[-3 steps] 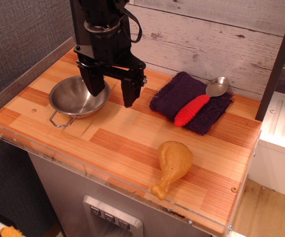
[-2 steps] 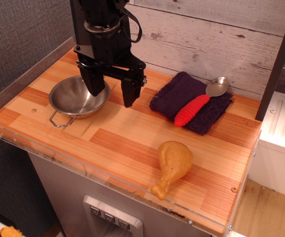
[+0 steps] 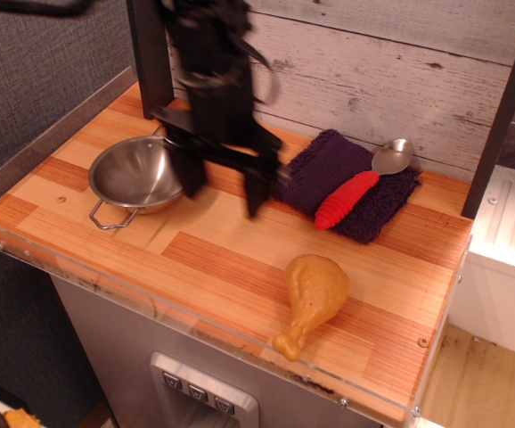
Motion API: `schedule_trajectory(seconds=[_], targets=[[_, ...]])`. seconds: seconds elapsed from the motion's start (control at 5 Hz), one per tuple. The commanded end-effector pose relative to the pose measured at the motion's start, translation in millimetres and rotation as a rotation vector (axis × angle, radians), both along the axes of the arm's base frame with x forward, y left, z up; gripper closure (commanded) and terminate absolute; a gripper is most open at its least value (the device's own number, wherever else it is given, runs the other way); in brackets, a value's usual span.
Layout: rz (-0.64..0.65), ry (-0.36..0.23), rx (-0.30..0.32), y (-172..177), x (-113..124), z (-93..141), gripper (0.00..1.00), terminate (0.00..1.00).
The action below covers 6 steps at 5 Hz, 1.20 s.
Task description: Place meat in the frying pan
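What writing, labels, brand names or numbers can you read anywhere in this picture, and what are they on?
None: no readable text anywhere.
The meat, the frying pan, the red-handled spoon and the purple cloth carry no print.
The hand is motion-blurred; no marking can be made out on it.
The small buttons on the grey panel below the counter are too small to show any symbol.

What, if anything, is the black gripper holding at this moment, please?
Nothing. The black gripper hangs open and empty beside the shiny steel pan, while the golden-tan plastic drumstick lies untouched on the wooden board.
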State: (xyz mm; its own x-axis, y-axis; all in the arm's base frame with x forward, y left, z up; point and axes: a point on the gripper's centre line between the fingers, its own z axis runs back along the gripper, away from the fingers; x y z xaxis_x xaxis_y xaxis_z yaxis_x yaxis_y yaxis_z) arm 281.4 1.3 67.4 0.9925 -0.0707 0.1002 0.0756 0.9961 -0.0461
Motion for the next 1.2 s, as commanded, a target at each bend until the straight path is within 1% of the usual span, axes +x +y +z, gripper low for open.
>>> schedule_trajectory(seconds=[0.0,0.2,0.4,0.6,1.0], targets=[[-0.019,-0.077,-0.027,-63.8,-18.5,15.8,0.0,0.0],[-0.015,-0.044,-0.008,-74.9,-35.4,10.4,0.0,0.0],[0.014,0.019,0.023,-67.6,-42.9,-4.4,0.0,0.0],[0.048,0.048,0.02,-55.8,-47.1,-9.0,0.0,0.0],[0.015,0.099,-0.015,-70.7,-56.0,-33.4,0.0,0.0]])
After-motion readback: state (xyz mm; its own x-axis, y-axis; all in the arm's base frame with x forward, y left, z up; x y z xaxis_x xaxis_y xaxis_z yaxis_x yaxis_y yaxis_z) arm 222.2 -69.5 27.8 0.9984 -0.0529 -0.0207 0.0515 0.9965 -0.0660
